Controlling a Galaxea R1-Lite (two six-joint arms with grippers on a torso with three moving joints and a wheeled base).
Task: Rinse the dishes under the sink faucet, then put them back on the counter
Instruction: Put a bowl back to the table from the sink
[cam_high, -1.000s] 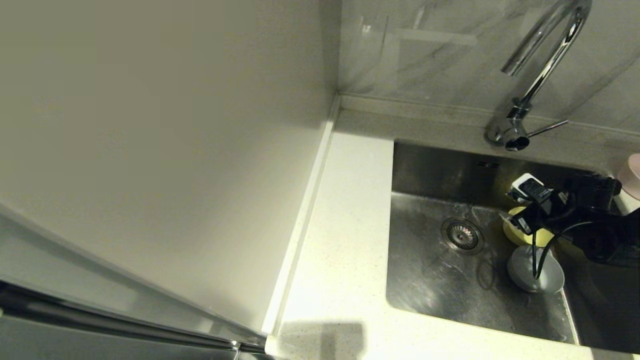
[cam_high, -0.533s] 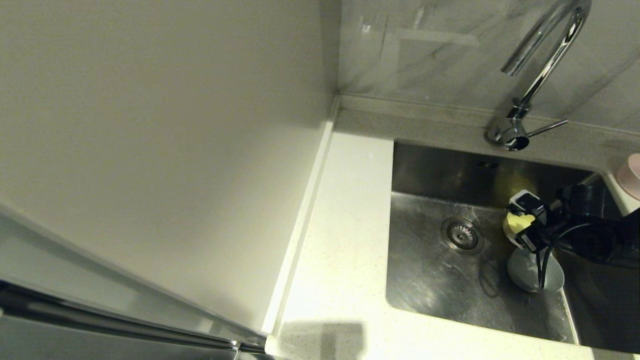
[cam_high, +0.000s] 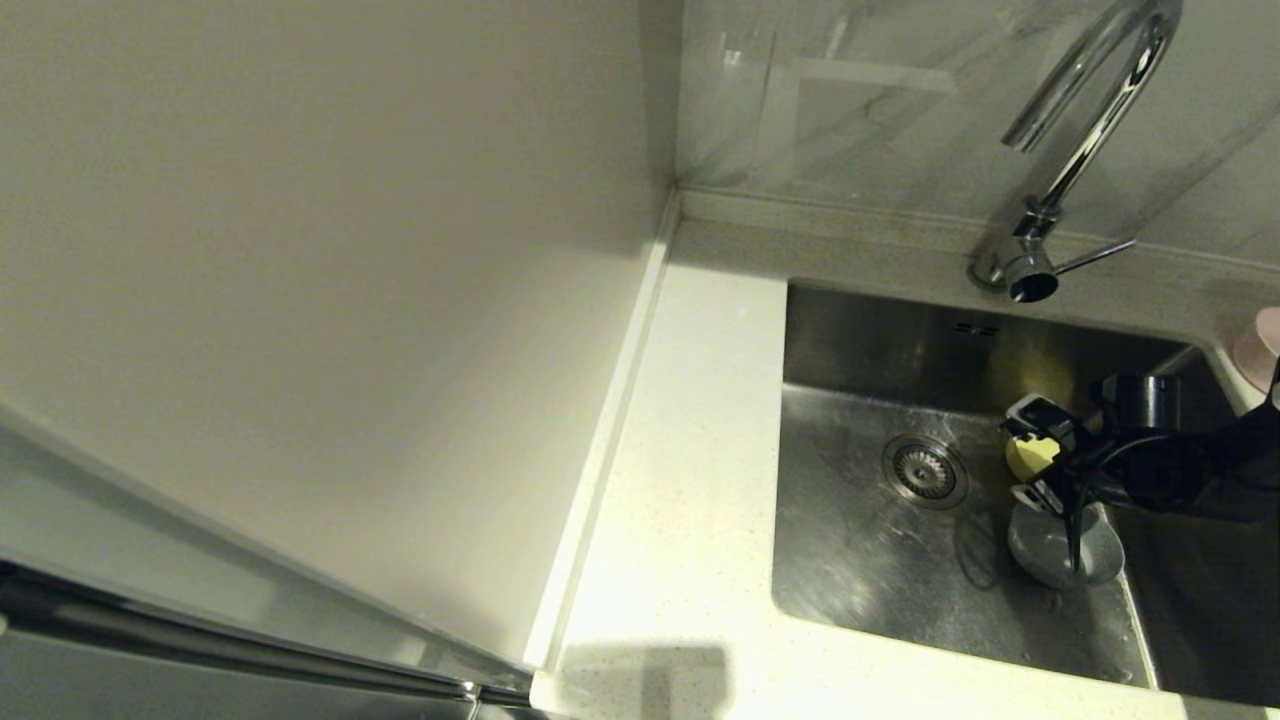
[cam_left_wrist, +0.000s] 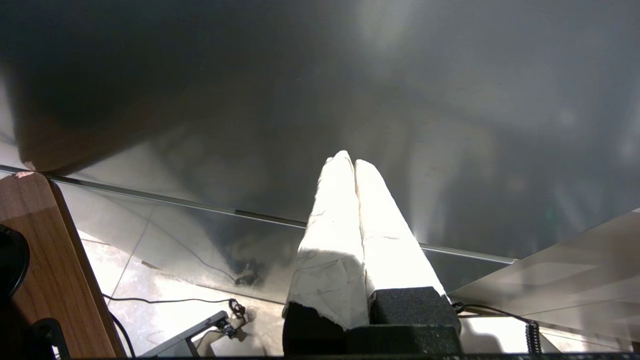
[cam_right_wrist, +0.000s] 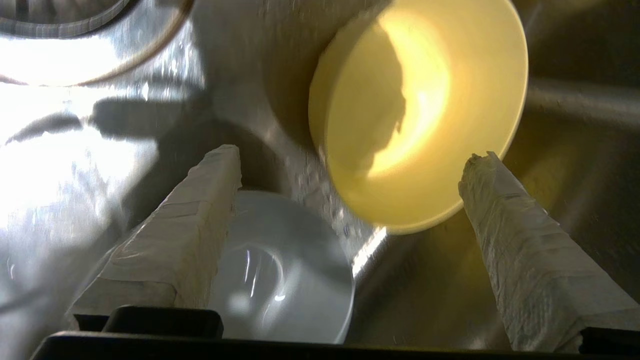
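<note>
My right gripper (cam_high: 1035, 455) is down in the sink (cam_high: 860, 570), open, its fingers either side of the yellow bowl (cam_high: 1028, 456). In the right wrist view the yellow bowl (cam_right_wrist: 420, 115) stands tilted on its edge just beyond the wide-open right gripper (cam_right_wrist: 350, 160). Its rim lies close to one fingertip (cam_right_wrist: 480, 167). The grey-blue bowl (cam_high: 1045, 548) (cam_right_wrist: 280, 270) sits upright on the sink floor beside the other finger. The pink bowl (cam_high: 1262, 350) shows at the right edge, on the counter. The faucet (cam_high: 1090, 130) rises behind the sink. My left gripper (cam_left_wrist: 350, 160) is parked away from the sink, shut and empty.
The drain strainer (cam_high: 925, 470) lies left of the bowls. The faucet's side lever (cam_high: 1095, 257) points right. The white speckled counter (cam_high: 690, 450) runs along the sink's left side, bounded by an off-white vertical panel (cam_high: 350, 300).
My right gripper has dropped lower into the sink and come down around the yellow bowl, hiding more of it. The grey-blue bowl has stayed about where it was.
</note>
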